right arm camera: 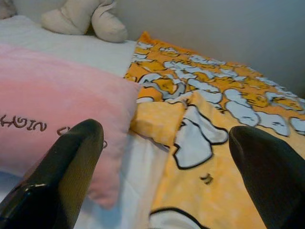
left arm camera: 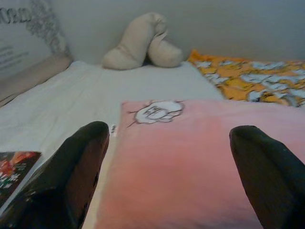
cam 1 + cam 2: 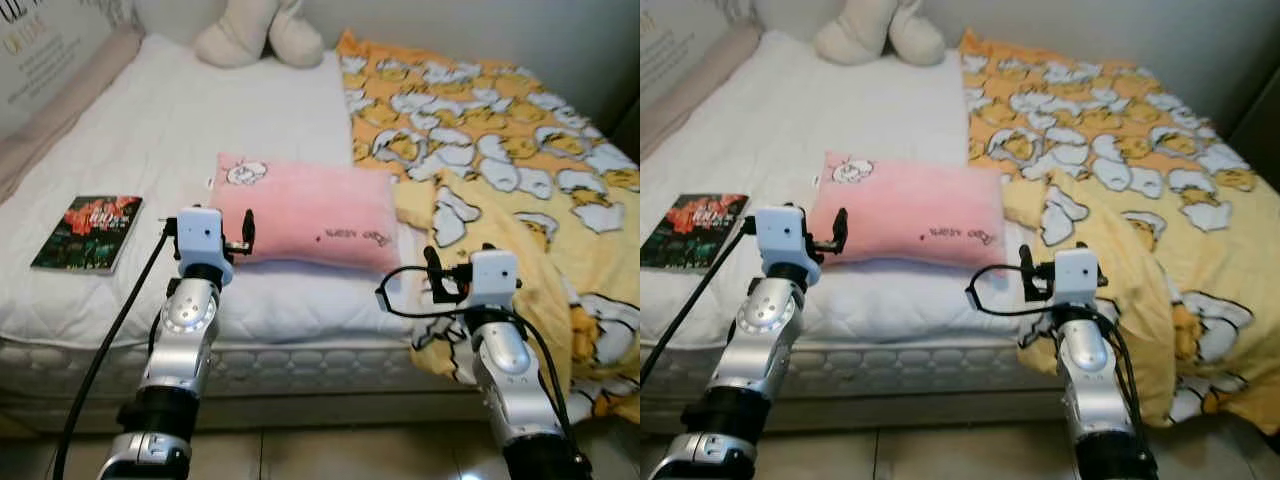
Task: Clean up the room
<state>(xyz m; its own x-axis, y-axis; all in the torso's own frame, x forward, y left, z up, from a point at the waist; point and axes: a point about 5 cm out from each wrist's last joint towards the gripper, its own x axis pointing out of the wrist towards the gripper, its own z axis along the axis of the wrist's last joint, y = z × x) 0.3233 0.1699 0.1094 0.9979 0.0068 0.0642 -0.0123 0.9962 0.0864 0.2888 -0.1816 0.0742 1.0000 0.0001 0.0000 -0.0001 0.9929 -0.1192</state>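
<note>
A pink pillow (image 3: 310, 215) with a small cartoon patch lies across the front of the white bed (image 3: 160, 120). My left gripper (image 3: 244, 234) hovers at the pillow's front left corner. In the left wrist view its fingers (image 2: 81, 162) stand wide apart with the pillow (image 2: 181, 157) between and beyond them. My right gripper (image 3: 433, 270) is at the pillow's front right corner, by the folded edge of a yellow cartoon blanket (image 3: 500, 150). That gripper is open too, with pillow and blanket (image 1: 200, 129) ahead of it. A book (image 3: 88, 232) with a dark red cover lies near the left front.
A beige plush toy (image 3: 258, 32) sits at the far end of the bed against the wall. The blanket covers the bed's right half and hangs over the front edge (image 3: 590, 340). A printed panel (image 3: 40, 50) runs along the left side. Tiled floor (image 3: 330, 450) lies below.
</note>
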